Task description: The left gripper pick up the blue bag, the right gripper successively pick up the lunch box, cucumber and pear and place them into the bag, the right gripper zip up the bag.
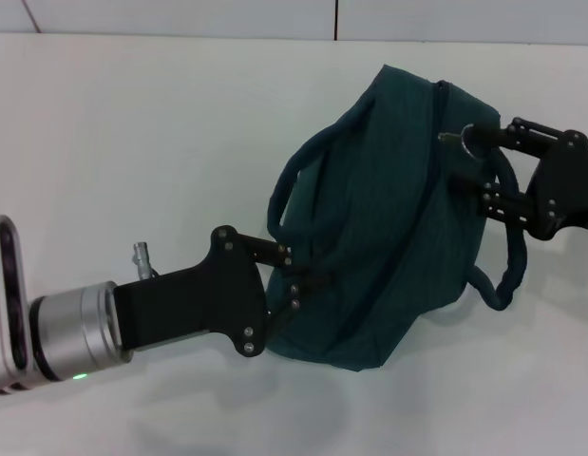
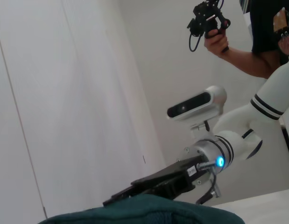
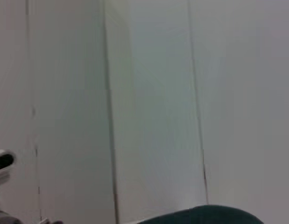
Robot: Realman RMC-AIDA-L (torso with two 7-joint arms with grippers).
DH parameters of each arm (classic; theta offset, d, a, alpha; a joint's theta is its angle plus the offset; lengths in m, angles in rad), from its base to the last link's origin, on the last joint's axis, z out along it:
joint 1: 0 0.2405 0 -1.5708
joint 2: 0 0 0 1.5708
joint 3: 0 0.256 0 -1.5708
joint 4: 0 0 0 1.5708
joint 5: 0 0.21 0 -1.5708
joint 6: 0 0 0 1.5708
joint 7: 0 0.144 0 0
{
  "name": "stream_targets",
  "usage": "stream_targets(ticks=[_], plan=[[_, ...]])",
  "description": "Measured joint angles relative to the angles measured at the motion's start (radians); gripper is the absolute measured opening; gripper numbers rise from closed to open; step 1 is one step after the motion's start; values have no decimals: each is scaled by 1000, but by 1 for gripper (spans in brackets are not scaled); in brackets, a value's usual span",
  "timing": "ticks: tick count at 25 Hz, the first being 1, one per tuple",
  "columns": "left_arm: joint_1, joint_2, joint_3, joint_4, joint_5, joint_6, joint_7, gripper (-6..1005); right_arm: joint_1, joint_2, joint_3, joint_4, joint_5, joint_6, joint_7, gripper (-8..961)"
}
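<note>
White bench with blue bag, left hand clenched on its near edge, right hand letting go of the zipper pull.

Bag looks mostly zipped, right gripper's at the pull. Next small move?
Probably keep the right gripper opening to let go of the ring pull: it sits at the blue bag's far end while the left gripper pinches the near edge.

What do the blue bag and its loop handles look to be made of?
The blue bag looks like soft matte woven fabric: it sags and creases where the left gripper and right gripper meet it, with no shine. The loop handles seem padded fabric tubing in the same teal, round and bending freely. The exact fibre cannot be told.
</note>
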Motion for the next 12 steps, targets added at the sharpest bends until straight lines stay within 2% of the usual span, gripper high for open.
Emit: stream_targets(ticks=[5,12], plan=[[7,-1,7,0,0,0,4,68,-3,3,2,-2,7,-2,-9,615],[13,-2,7,0,1,1,6,69,-18,3,2,-3,49,-84,-62,634]])
